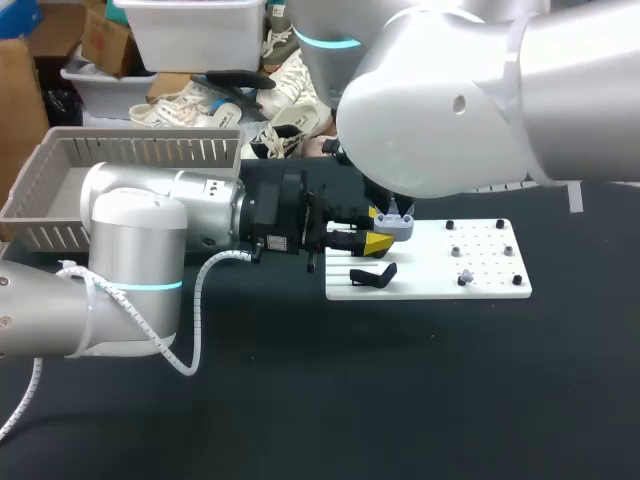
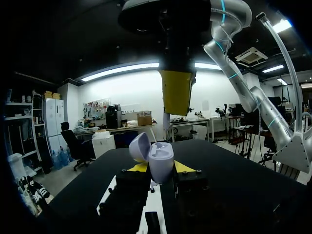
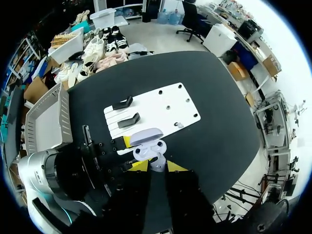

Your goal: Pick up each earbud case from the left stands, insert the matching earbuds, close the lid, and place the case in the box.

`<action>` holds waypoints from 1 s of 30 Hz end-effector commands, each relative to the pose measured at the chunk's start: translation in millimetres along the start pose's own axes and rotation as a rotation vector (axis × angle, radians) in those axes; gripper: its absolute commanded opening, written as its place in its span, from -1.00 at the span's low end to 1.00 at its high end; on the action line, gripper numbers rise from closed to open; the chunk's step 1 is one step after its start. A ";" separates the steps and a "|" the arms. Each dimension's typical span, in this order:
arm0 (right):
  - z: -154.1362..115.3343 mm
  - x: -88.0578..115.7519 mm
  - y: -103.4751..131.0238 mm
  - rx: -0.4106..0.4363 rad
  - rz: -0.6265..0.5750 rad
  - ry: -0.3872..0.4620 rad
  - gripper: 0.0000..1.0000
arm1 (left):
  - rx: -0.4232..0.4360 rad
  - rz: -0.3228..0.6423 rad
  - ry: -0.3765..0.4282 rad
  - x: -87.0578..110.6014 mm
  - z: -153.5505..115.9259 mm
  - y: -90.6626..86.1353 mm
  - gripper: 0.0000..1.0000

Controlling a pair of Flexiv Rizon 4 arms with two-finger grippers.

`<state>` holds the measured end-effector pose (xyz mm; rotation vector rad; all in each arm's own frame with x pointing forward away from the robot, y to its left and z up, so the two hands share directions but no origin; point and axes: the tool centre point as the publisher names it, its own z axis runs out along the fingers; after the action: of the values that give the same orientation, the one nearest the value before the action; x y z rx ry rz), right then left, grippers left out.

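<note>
Dark table (image 1: 420,400): left claw (image 1: 378,241) clasps case (image 1: 396,227) above edge of white board (image 1: 485,272)

Silver-white arms (image 1: 130,230), cyan rings (image 1: 140,287), black yellow-tipped left hand (image 2: 161,168), coiled cable (image 1: 200,290)

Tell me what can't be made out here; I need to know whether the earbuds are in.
Case interior: left wrist view, its own wall hides it; elsewhere too small.
Right gripper grip: right wrist view, too small to tell.
Basket floor: head view, left arm covers part.
</note>
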<state>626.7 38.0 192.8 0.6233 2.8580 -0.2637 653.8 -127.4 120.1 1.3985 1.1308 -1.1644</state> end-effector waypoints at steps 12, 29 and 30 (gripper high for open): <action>-1.4 -8.1 2.6 0.010 0.112 0.099 -1.00 | -0.002 0.001 -0.001 0.5 0.0 -0.3 -1.00; 5.8 0.1 2.2 -0.056 0.100 0.129 -1.00 | -0.002 0.001 -0.001 0.5 0.0 -0.3 -1.00; 6.5 0.0 1.9 -0.061 0.102 0.133 -1.00 | -0.002 0.001 -0.001 0.5 0.0 -0.3 -1.00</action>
<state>634.3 44.2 188.3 0.7977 2.9448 -0.1501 653.8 -127.4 120.1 1.3985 1.1308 -1.1644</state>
